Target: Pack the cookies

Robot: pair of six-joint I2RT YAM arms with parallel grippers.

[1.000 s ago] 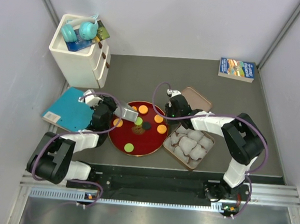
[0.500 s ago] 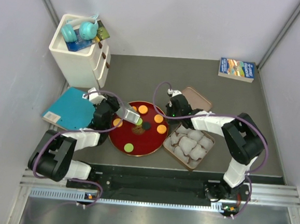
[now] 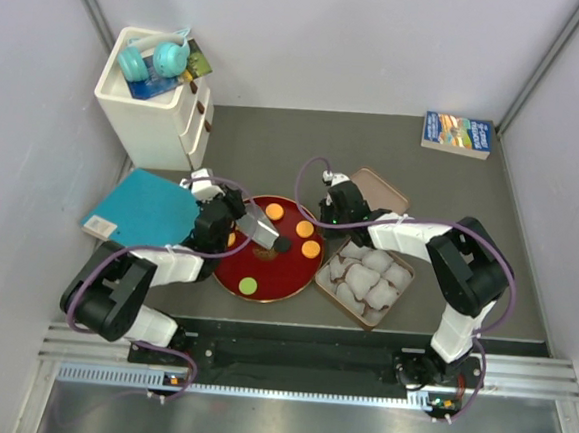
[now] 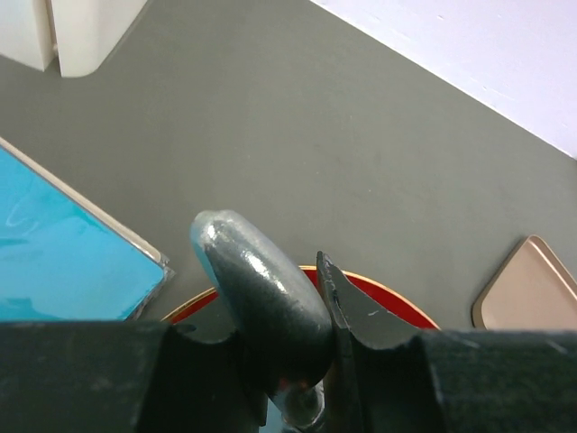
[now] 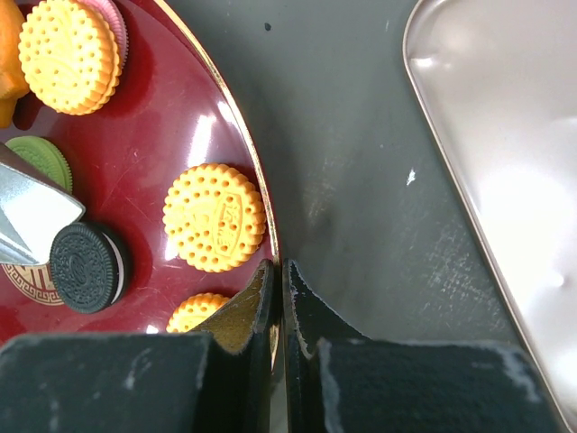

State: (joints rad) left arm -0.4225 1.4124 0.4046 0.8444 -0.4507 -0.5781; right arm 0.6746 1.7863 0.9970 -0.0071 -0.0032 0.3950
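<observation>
Cookies (image 5: 215,216) round, dimpled, on glossy plate (image 5: 171,117)

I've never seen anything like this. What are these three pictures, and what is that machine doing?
These are two robot arms bolted to the near edge of a table. The wide picture looks down from above. The other two come from a small camera on each arm's wrist, so you see that arm's own fingers. On the table, a dark-red plate carries small round cookies: orange, green and black. Beside it are puffy white pieces in a tray. Farther off are a teal book, a blue book and a white box. The left gripper holds a metal scoop over the plate. The right gripper pinches the plate's rim.
</observation>
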